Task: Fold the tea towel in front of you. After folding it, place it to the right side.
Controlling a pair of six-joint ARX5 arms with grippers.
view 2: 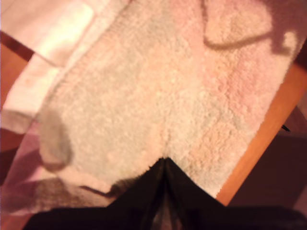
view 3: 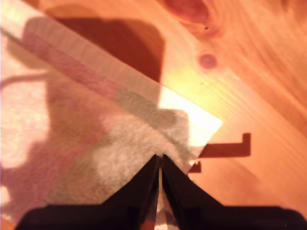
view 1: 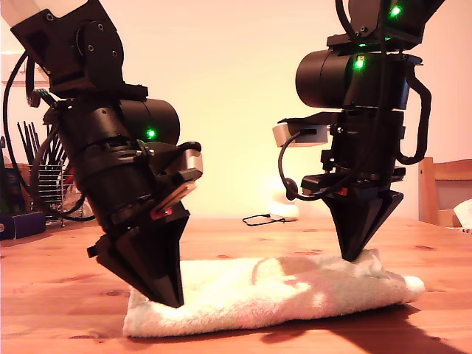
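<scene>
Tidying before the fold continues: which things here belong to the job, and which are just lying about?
Job: tea towel; my first pincer; my second pincer.

Lying about: utensil rack, white gadget with cable, chair, all behind on the table's far side.

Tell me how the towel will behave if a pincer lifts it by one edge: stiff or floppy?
Probably floppy: the towel already lies in soft, rounded folds on the table. It looks light, so it should rise easily. Its fluffy terry surface likely grips well, not slippery.
</scene>
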